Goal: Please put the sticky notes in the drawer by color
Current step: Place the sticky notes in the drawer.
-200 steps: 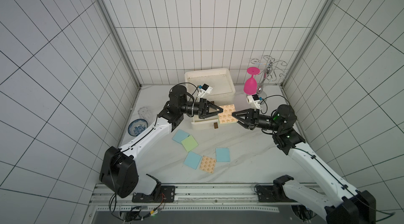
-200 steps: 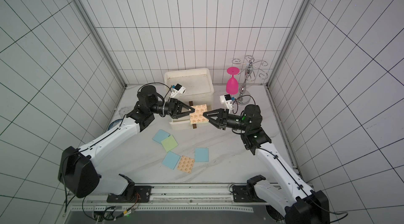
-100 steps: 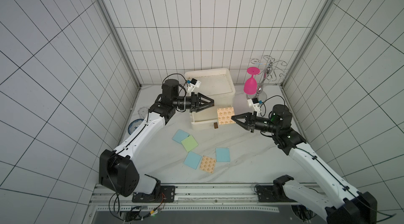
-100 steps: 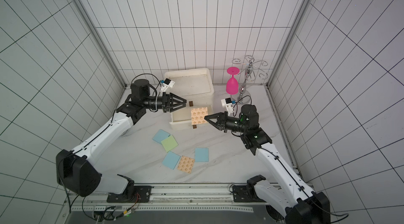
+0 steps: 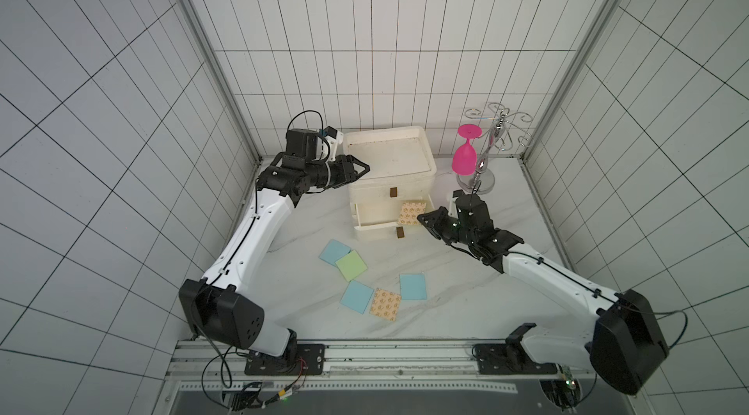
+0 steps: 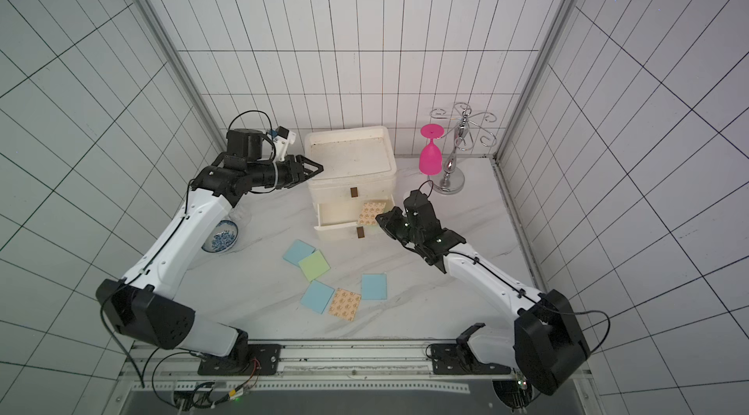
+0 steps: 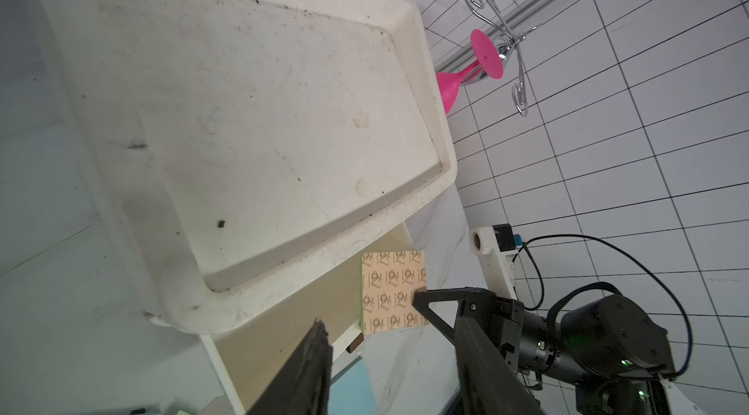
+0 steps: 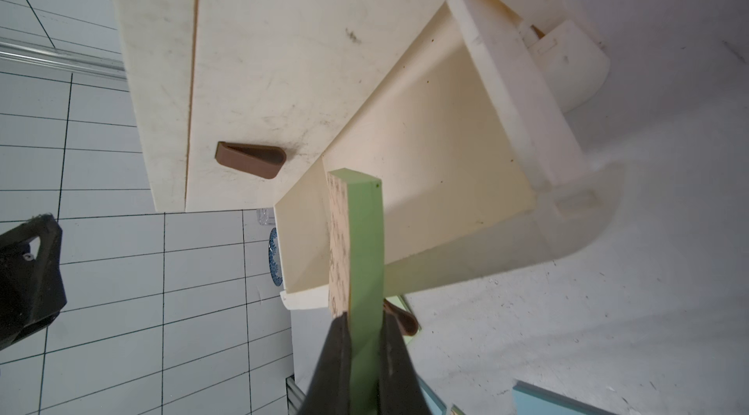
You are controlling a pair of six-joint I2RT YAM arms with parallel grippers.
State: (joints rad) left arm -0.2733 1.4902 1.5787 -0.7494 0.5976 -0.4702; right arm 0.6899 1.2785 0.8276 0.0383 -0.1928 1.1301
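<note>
Pinching right fingers [image 8: 332, 364] hold tan pad [image 7: 391, 291], print unreadable.

Surface materials, work cell
Drawer chest [image 7: 251, 109]: matt off-white plastic, scuffed and speckled; brown handle [image 8: 251, 159]: matt plastic. Tan printed pad [image 7: 393, 291]: matt paper, green edge. Glass rack [image 5: 484, 184]: glossy chromed metal. Table [image 5: 466, 291]: smooth, grey-veined marble-look surface.

Off-white drawer chest [image 5: 389, 174] upright, middle drawer [image 5: 375, 215] pulled open. Tan printed pad [image 5: 411, 213] on edge over it, pinched by right gripper [image 5: 422, 217]. Flat on worktop [image 5: 466, 303]: three light blue pads [image 5: 334, 251] [image 5: 356, 296] [image 5: 413, 286], green pad [image 5: 351, 265] overlapping one, second tan pad [image 5: 385, 303].
</note>
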